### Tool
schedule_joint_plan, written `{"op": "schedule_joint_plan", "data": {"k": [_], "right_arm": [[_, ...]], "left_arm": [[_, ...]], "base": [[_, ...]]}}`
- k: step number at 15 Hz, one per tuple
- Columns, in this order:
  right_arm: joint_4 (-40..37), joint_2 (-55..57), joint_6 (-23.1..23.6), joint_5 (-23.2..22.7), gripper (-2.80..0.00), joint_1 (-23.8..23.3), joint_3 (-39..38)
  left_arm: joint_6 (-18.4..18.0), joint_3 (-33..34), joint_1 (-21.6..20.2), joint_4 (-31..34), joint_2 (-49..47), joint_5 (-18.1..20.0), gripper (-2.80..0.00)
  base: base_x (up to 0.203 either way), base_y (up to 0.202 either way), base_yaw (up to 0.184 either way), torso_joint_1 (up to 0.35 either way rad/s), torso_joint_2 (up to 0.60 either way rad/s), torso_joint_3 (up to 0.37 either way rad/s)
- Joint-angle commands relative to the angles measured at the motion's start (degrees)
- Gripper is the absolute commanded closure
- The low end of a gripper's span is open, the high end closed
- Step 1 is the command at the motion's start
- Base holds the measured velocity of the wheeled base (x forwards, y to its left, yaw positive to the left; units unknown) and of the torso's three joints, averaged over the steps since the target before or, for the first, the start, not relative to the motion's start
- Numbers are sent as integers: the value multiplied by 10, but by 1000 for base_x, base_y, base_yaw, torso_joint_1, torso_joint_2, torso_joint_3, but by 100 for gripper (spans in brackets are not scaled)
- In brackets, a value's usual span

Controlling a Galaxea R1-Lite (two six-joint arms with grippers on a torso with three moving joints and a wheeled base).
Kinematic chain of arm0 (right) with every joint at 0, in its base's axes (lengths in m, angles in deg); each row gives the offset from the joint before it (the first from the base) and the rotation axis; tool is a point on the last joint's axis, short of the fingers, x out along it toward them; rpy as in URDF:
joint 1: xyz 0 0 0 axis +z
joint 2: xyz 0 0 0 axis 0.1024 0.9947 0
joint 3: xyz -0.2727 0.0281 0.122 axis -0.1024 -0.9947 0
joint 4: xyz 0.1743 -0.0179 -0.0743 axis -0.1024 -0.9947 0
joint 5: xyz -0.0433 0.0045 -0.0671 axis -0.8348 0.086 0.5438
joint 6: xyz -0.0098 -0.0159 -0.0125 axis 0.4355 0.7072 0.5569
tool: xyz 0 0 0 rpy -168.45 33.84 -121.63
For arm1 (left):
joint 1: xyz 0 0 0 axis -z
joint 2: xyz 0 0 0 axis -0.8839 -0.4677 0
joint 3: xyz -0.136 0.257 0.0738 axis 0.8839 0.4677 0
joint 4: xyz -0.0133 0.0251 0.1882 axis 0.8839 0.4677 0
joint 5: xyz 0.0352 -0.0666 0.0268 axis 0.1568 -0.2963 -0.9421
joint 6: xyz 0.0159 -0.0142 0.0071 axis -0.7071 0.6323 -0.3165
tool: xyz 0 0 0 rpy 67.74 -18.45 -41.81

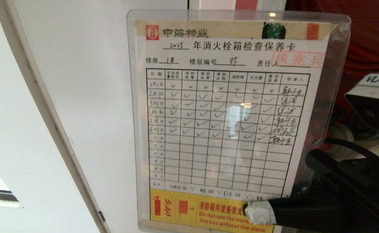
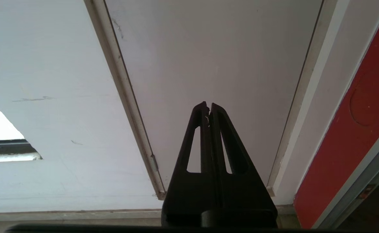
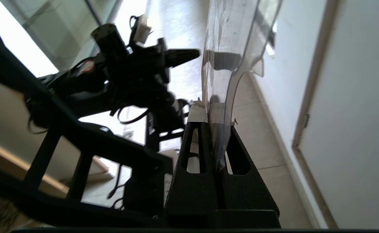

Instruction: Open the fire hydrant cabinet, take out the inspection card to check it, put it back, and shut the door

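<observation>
The inspection card [image 1: 223,129], a whitish sheet with a grid table and a yellow band at its lower edge, sits in a clear sleeve and fills the head view, facing me upright. My right gripper [image 1: 252,212] is shut on the card's lower right corner, one taped fingertip [image 1: 260,212] lying over the yellow band. The right wrist view shows the card [image 3: 228,48] edge-on, pinched in that gripper [image 3: 212,113]. The fire hydrant cabinet's red interior [image 1: 370,32] shows behind the card. My left gripper [image 2: 208,105] is shut and empty, held apart from a white panel. The door is in view.
A plain white panel [image 1: 79,97] with a pale frame and a small hinge [image 1: 102,216] stands left of the card. White hose fittings [image 1: 338,136] sit inside the cabinet. A red cabinet edge [image 2: 354,145] lies to the right of the white panel. Pale floor tiles [image 3: 267,145] run below.
</observation>
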Motion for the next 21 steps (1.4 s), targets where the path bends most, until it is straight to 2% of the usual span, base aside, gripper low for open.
{"op": "schedule_joint_plan", "data": {"k": [1, 8, 21], "right_arm": [[2, -1, 0, -13, 0, 0, -7], [1, 2, 0, -43, 0, 0, -8], [1, -4, -1, -44, 0, 1, -9]], "left_arm": [[0, 0, -1, 0, 0, 0, 0], [0, 0, -1, 0, 0, 0, 0], [0, 0, -1, 0, 0, 0, 0]], "base": [[0, 0, 0, 0, 0, 0], [0, 0, 0, 0, 0, 0], [0, 0, 0, 0, 0, 0]]}}
